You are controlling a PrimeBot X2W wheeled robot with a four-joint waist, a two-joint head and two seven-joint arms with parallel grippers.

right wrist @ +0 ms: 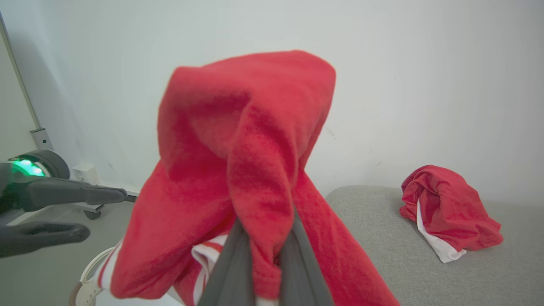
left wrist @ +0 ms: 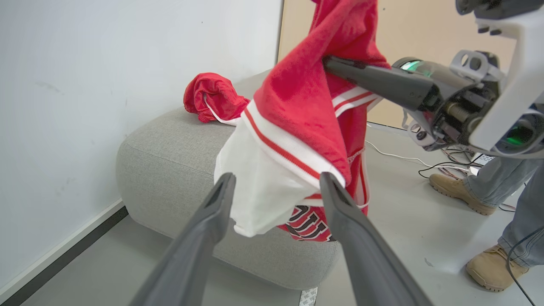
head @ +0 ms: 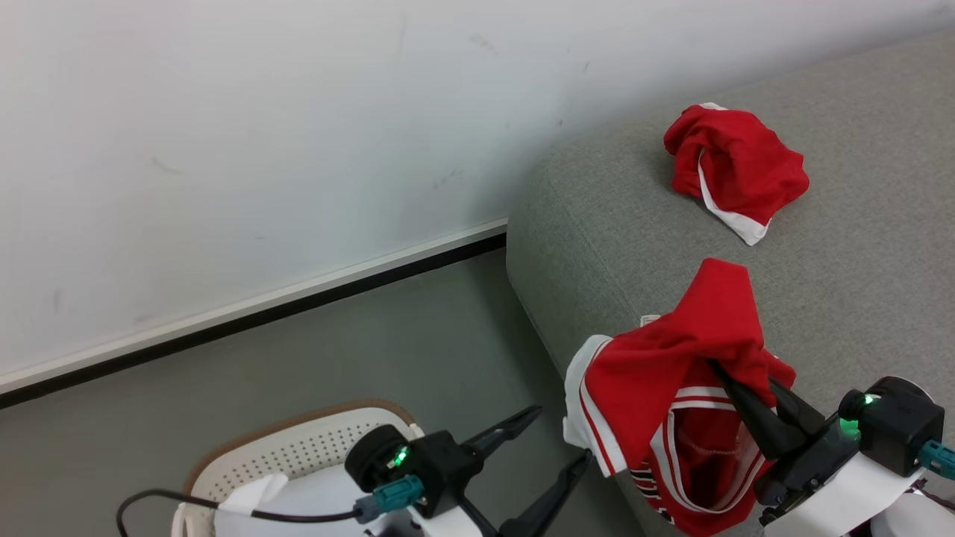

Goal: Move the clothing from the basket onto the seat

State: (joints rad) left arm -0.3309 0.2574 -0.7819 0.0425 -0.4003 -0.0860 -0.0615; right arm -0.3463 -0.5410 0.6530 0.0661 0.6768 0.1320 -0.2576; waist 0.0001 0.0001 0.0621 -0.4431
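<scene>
- My right gripper (head: 727, 377) is clamped tight on a red garment (head: 671, 358). The garment hangs off the fingers at about 4 o'clock in my head view, right by the near edge of the grey sofa (head: 858, 298).
- Left gripper (head: 561, 433) is spread wide with nothing in it, just at 9 o'clock of the dangling cloth.
- Another red piece (head: 735, 168) lies bunched on the sofa around 1 o'clock.
- Basket (head: 298, 447) sits on the floor at 7 o'clock, with a white cloth (head: 254, 496) inside.
</scene>
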